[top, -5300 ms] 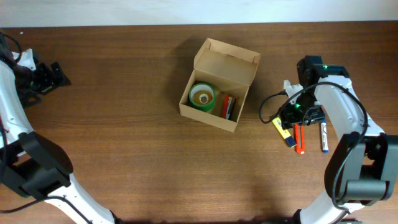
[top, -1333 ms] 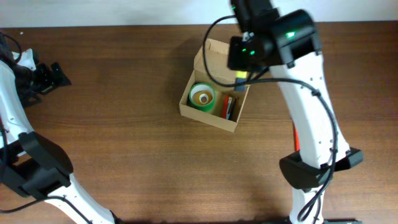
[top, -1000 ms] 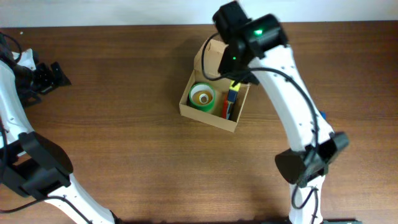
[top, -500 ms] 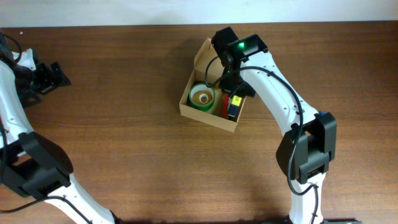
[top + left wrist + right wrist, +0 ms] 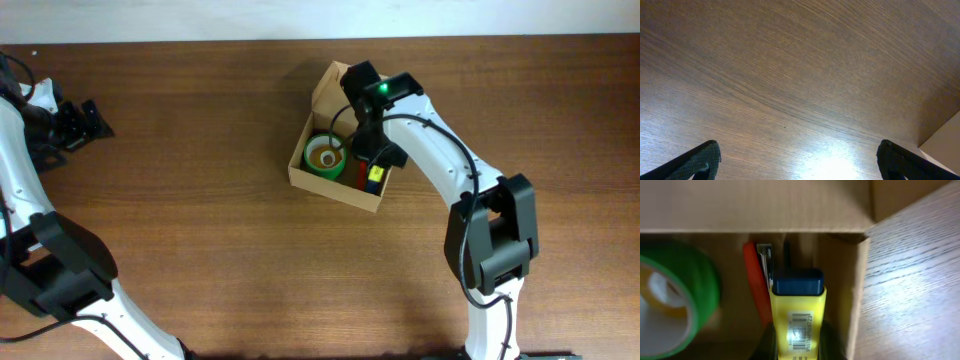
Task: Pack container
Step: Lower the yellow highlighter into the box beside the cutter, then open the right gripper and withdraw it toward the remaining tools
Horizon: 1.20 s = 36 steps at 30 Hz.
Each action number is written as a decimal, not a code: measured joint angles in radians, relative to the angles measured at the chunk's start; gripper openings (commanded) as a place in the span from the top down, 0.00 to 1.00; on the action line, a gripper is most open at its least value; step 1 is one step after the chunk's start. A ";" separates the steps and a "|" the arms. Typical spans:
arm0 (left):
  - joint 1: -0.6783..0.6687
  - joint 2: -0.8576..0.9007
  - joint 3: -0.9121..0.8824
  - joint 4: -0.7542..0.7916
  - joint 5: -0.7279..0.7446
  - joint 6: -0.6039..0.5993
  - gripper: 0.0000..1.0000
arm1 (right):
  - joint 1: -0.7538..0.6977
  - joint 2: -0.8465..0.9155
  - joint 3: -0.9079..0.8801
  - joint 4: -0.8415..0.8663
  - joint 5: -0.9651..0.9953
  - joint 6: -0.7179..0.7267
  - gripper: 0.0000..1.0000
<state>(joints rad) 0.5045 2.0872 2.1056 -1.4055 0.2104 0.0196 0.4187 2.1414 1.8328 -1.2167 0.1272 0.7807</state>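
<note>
The left claw hangs far to the left of the container, its jaws spread wide with nothing between them. Its wrist view shows mostly bare wood of the tabletop, with a corner of the container at the lower right.

The container sits near the middle of the tabletop, slightly turned, with its flap lid standing open along the far side. A green tape roll lies flat in its left half. Just right of the roll, a red pen lies lengthwise against a dark clip-like piece I cannot identify.

The right claw reaches down into the container's right half. Its jaws are pinched tight on a yellow marker with a blue cap, which is set between the red pen and the container's right wall.

The container looks like thin plain cardboard, so it is probably light and fairly stiff, but easy to dent. A sideways knock would likely slide it across the smooth wood.

The thin walls would buckle under a hard squeeze. A gentle grip across two opposite walls near a corner seems safest. For shutting it, the free edge of the flap is the place to take hold.
</note>
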 measured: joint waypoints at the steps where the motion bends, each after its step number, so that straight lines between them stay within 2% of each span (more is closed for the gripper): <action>1: 0.000 0.000 0.000 0.000 0.000 0.000 0.00 | 0.000 0.000 -0.009 0.008 -0.002 0.000 0.96; 9: 0.000 0.000 0.000 0.000 0.000 0.000 0.00 | 0.000 0.000 -0.065 0.069 -0.013 0.003 0.96; 15: 0.000 0.000 0.000 0.000 0.000 0.000 0.00 | 0.000 0.006 -0.067 0.073 -0.015 0.004 0.83; 20: 0.000 0.000 0.000 0.000 0.000 0.000 0.00 | 0.000 0.008 -0.068 0.083 -0.021 0.008 0.64; 22: 0.000 0.000 0.000 0.000 0.000 0.000 0.01 | 0.000 0.008 -0.068 0.090 -0.023 0.005 0.63; 29: 0.000 0.000 0.000 0.000 0.000 0.000 0.00 | 0.000 0.008 -0.068 0.093 -0.023 0.006 0.62; 33: 0.000 0.000 0.000 0.000 0.000 0.000 0.01 | 0.000 0.009 -0.068 0.103 -0.023 0.000 0.67; 36: 0.000 0.000 0.000 0.000 0.000 0.000 0.01 | 0.000 0.009 -0.068 0.134 -0.023 -0.029 0.67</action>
<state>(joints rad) 0.5045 2.0872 2.1052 -1.4055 0.2104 0.0196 0.4187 2.1502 1.7649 -1.0824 0.1040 0.7521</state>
